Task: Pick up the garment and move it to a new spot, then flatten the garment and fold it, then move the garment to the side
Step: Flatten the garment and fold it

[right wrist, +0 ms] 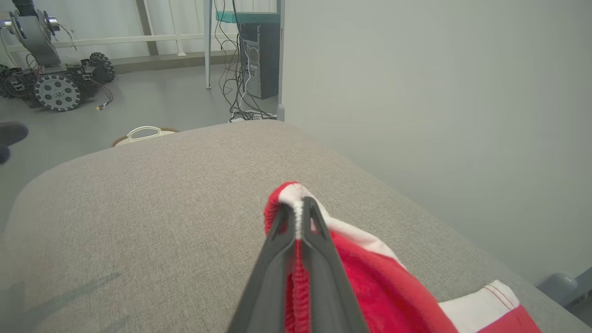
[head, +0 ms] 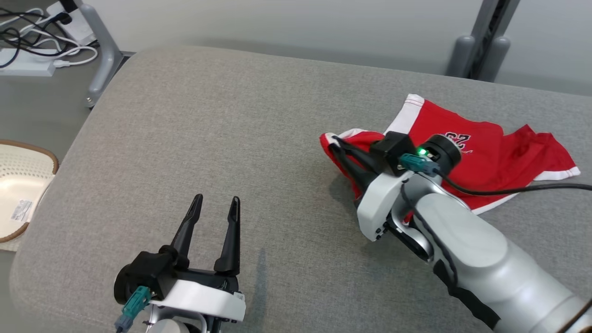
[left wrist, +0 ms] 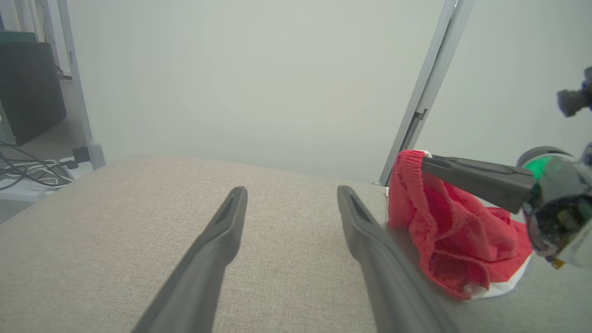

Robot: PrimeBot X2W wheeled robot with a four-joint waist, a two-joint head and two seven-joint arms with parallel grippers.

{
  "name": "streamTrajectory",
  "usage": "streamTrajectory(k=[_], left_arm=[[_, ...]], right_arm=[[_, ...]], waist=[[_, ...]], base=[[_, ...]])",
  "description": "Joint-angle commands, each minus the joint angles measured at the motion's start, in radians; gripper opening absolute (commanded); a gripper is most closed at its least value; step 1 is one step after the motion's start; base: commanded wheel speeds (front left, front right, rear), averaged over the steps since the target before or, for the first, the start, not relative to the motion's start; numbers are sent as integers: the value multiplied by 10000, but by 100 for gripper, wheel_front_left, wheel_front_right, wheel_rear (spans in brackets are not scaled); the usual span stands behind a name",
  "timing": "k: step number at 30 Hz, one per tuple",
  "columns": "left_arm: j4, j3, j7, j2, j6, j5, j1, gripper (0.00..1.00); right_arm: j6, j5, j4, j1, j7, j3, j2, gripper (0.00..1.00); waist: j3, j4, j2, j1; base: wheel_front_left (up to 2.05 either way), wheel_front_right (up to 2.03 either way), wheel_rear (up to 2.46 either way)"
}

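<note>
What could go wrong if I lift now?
1. The right gripper is shut on just the garment's edge; that thin pinch may slip as weight comes on.
2. The rest of the garment lies bunched on the cushion, and the left gripper is open and apart from it, so a one-point lift would likely leave it crumpled.
3. The right arm's cable crosses over the garment and might snag it.
</note>
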Motion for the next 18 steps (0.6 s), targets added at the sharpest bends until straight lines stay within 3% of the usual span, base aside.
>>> streamTrajectory(k=[1,2,3,6,11,18], left_arm=[[-12,-12,-20,37,62,-50,-146,100],[-10,-43,-20,35,79,-71,-137,100],[-7,-66,-20,32,89,-91,-129,100],[18,-92,-20,37,111,-110,-90,100],[-40,30,-20,34,153,-64,-18,100],[-134,252,-20,35,86,88,48,100]], right_arm=[[-3,105,292,-243,-183,194,56,34],[-3,129,511,-384,-304,366,101,57],[-3,209,753,-508,-402,450,142,100],[-3,338,1443,-836,-586,623,233,100],[-3,663,2767,-1287,233,556,333,100],[-3,900,3346,-1670,842,764,281,100]], waist=[[20,73,0,0],[21,97,0,0],[19,114,0,0],[-29,127,0,0],[-212,-77,0,0],[-451,-569,0,0]], base=[[0,0,0],[0,0,0],[0,0,0],[0,0,0],[0,0,0],[0,0,0]])
